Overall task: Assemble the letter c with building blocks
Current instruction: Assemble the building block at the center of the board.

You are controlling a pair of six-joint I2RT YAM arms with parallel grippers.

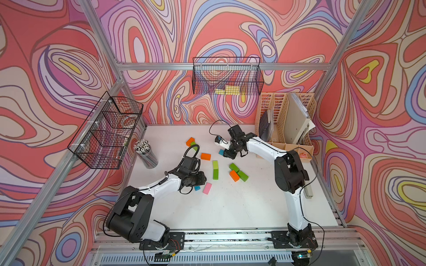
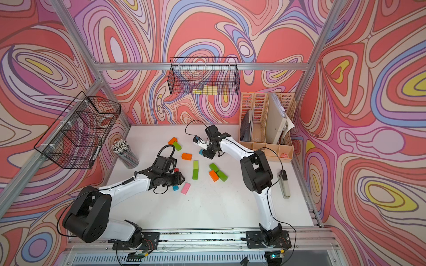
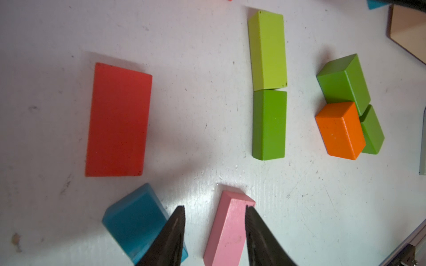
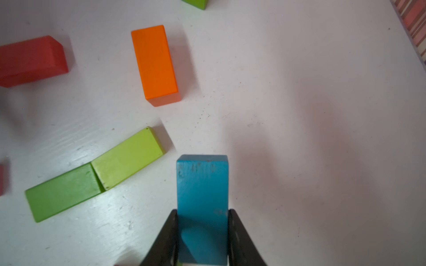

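Right jaws pinch a blue block point(image 4: 202, 184) by its long sides, near two green blocks point(image 4: 96, 175) laid end to end on the table point(image 1: 230, 207). Whether the held block touches the table is unclear. Left jaws stand spread and empty over the pink block point(image 3: 227, 230), with a second blue block point(image 3: 133, 221) just beside one jaw.

**Front open, middle crowded**

The table point(image 1: 230, 211) lies bare along its front, between the arm bases. Mid-table, two green bricks point(image 1: 215, 170) touch end to end. A clear lane runs between them and the green-and-orange cluster point(image 1: 238, 173). The left gripper point(image 3: 214, 207), jaws parted, frames a pink brick point(image 3: 228, 230), with a loose blue brick point(image 3: 136, 221) just beside one jaw. The right gripper point(image 4: 202, 210), clamped on a blue brick point(image 4: 202, 179), occupies the back centre. A pencil cup point(image 1: 147, 156) blocks the left edge, and a file organiser point(image 1: 282, 119) blocks the back right corner.
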